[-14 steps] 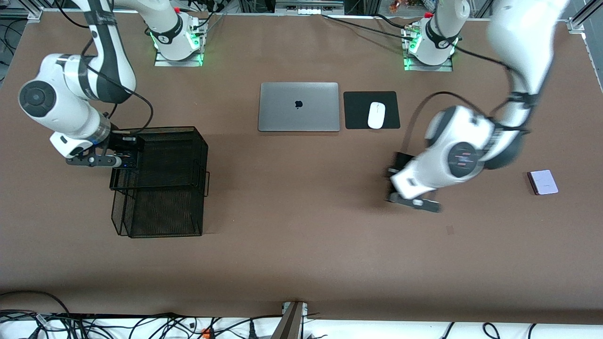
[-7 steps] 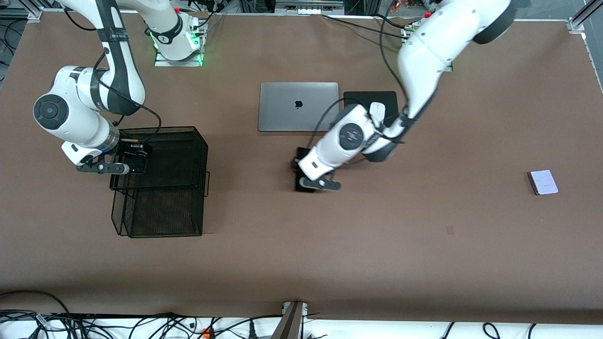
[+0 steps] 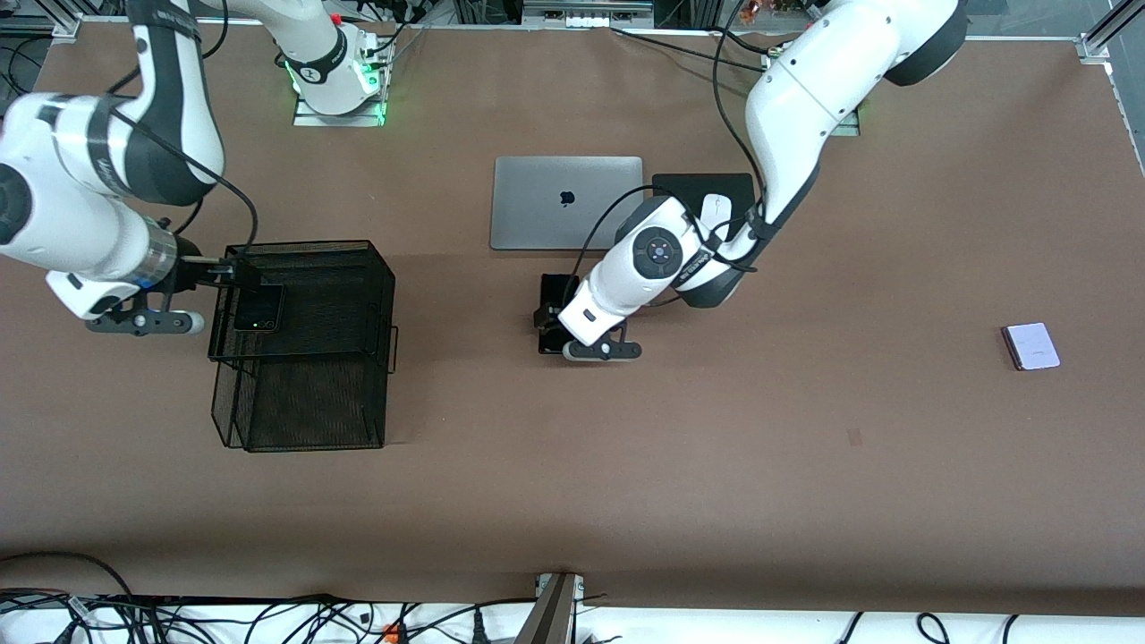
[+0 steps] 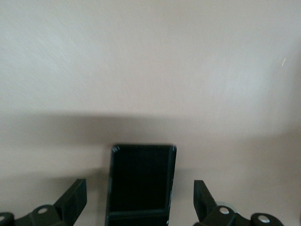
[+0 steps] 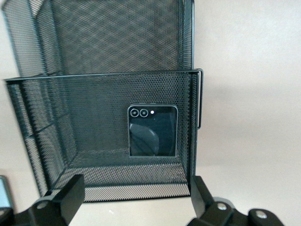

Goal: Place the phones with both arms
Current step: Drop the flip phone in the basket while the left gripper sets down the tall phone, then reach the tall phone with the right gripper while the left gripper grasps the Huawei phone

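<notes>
The small black folded phone lies flat in the upper tier of a black mesh tray. My right gripper is open just outside the tray's rim, at the right arm's end, holding nothing. The long slim black phone lies on the table nearer the front camera than the laptop. My left gripper is open around it, with a gap between each finger and the phone. The pale lilac phone rests alone toward the left arm's end.
A shut grey laptop lies mid-table. Beside it is a black mouse pad with a white mouse, partly covered by the left arm. The tray's lower tier juts toward the front camera.
The left arm swept from its end to mid-table with the slim phone and opened. The right gripper released the folded phone into the tray and drew back.
</notes>
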`<action>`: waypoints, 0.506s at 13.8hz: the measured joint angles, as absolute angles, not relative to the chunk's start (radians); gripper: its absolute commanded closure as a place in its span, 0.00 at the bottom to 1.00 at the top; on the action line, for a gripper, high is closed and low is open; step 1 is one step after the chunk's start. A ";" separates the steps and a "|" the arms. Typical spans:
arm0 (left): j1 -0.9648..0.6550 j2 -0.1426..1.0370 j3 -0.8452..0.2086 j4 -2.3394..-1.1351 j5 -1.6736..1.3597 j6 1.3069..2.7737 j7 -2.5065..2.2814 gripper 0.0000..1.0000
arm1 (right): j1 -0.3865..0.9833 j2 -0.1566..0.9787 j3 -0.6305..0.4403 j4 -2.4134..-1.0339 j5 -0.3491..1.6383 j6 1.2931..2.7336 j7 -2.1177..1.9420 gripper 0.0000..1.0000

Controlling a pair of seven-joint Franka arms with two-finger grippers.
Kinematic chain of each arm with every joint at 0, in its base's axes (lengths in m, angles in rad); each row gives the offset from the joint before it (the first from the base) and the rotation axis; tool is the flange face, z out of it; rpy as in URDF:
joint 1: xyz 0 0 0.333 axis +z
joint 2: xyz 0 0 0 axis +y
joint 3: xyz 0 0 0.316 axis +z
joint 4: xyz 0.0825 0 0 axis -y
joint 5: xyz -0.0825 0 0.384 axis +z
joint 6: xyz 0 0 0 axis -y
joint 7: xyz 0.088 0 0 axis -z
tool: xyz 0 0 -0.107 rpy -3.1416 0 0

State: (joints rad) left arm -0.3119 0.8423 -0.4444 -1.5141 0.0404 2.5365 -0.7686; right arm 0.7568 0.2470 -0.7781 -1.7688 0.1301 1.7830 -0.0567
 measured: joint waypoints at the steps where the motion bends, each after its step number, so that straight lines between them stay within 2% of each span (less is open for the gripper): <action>1: -0.287 0.805 -0.442 -1.507 0.040 2.466 -0.779 0.00 | 0.757 0.247 -0.778 -1.738 0.130 1.757 -0.057 0.00; 4: -0.160 0.660 -0.435 -1.494 0.058 2.155 -0.776 0.00 | 0.766 0.249 -0.762 -1.708 0.138 1.735 -0.048 0.00; 7: -0.044 0.550 -0.432 -1.495 0.256 1.896 -0.683 0.00 | 0.809 0.278 -0.686 -1.706 0.176 1.766 0.109 0.00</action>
State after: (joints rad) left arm -0.0443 0.5499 -0.4324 -1.4946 0.2561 1.8958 -0.6832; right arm 0.8090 0.2783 -0.6856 -1.7062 0.1757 1.7661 0.1091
